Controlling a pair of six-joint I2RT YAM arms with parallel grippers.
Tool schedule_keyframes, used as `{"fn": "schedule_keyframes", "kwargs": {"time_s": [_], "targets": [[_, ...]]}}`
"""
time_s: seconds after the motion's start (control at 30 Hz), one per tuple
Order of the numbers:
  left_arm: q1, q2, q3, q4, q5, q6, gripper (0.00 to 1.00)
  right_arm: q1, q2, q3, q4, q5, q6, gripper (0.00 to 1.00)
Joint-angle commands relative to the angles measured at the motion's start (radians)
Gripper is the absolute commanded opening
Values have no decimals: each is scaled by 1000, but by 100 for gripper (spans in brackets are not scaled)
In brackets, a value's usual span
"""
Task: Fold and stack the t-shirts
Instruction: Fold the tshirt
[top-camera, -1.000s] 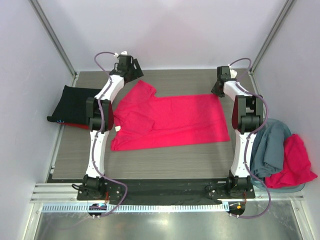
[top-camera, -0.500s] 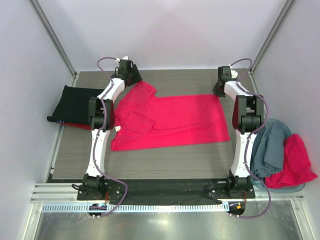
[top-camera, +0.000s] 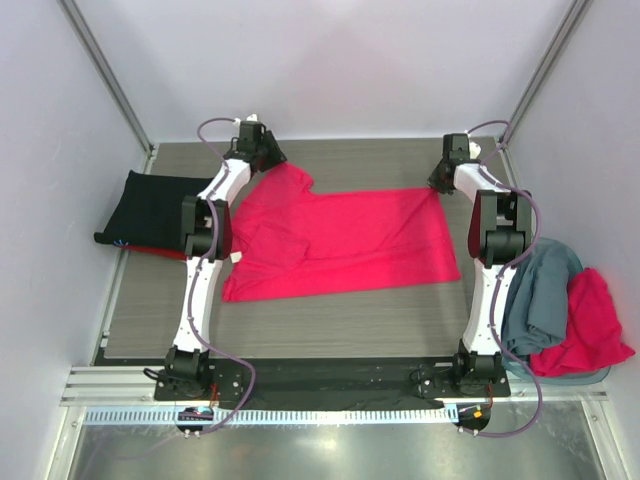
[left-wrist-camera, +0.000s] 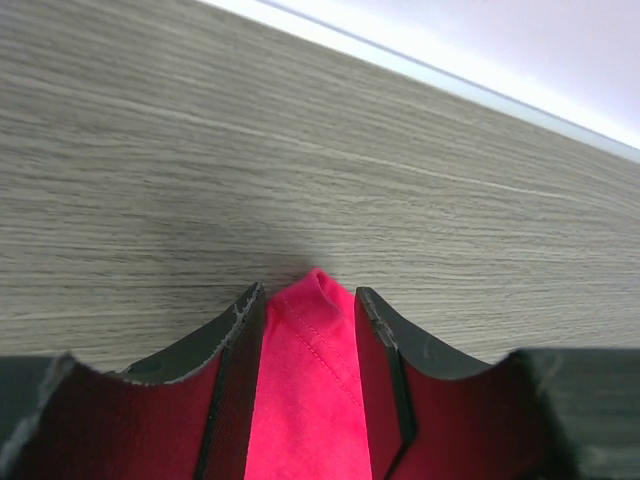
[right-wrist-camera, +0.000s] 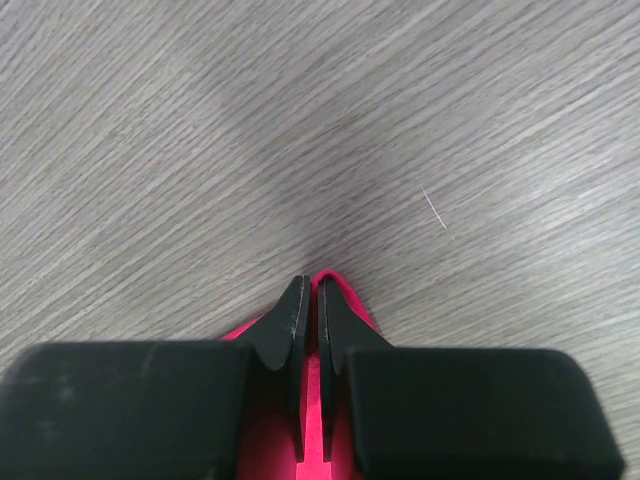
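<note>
A bright pinkish-red t-shirt lies spread flat on the wooden table. My left gripper is at its far left sleeve corner. In the left wrist view the jaws stand a little apart with the sleeve tip lying between them. My right gripper is at the shirt's far right corner. In the right wrist view it is shut on a thin edge of the red cloth.
A folded black shirt lies on a dark red one at the table's left edge. A grey-blue shirt and another pinkish-red one are heaped at the right. Walls close in at the back and sides.
The left gripper has come down onto the sleeve tip. The right gripper has barely moved. The shirt lies about as before.
</note>
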Motion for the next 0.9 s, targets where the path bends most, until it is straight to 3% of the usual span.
{"fn": "schedule_keyframes", "kwargs": {"time_s": [0.0, 0.13, 0.23, 0.47, 0.87], "targets": [[12, 16, 41, 31, 39, -18, 41, -8, -32, -23, 16, -28, 11, 8], [16, 23, 38, 37, 34, -16, 31, -10, -35, -28, 21, -37, 12, 8], [24, 27, 28, 85, 49, -21, 0, -10, -36, -26, 24, -42, 14, 8], [39, -16, -31, 195, 106, -36, 0, -18, -38, -17, 24, -74, 17, 8], [50, -306, -340, 370, 122, -41, 0, -21, -134, -20, -15, -88, 17, 8]]}}
